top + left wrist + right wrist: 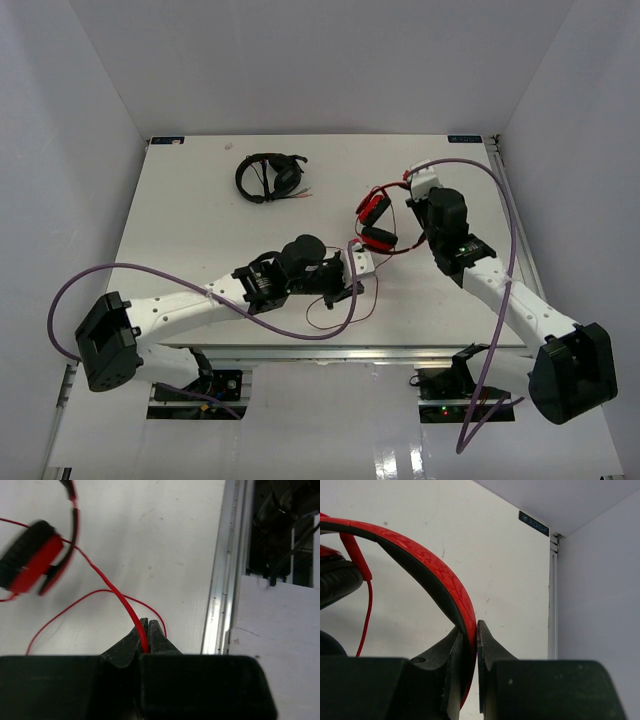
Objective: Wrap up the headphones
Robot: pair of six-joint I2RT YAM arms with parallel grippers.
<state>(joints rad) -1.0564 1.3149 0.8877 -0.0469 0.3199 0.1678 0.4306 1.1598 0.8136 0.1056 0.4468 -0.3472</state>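
The red headphones (377, 216) with black ear cushions hang in the air right of the table's middle. My right gripper (415, 195) is shut on their red headband (445, 582), which passes between the jaws in the right wrist view (468, 632). The thin red cable (345, 312) trails from the headphones toward the front edge in loose loops. My left gripper (352, 272) is shut on the cable (120, 597), pinched at the jaw tips in the left wrist view (145, 628). One red ear cup (35, 562) shows blurred at the upper left there.
All-black headphones (268, 176) lie at the back, left of centre. The table's metal front rail (222, 580) runs just right of my left gripper in the left wrist view. White walls enclose the table on three sides; a corner rail (553, 595) stands near my right gripper.
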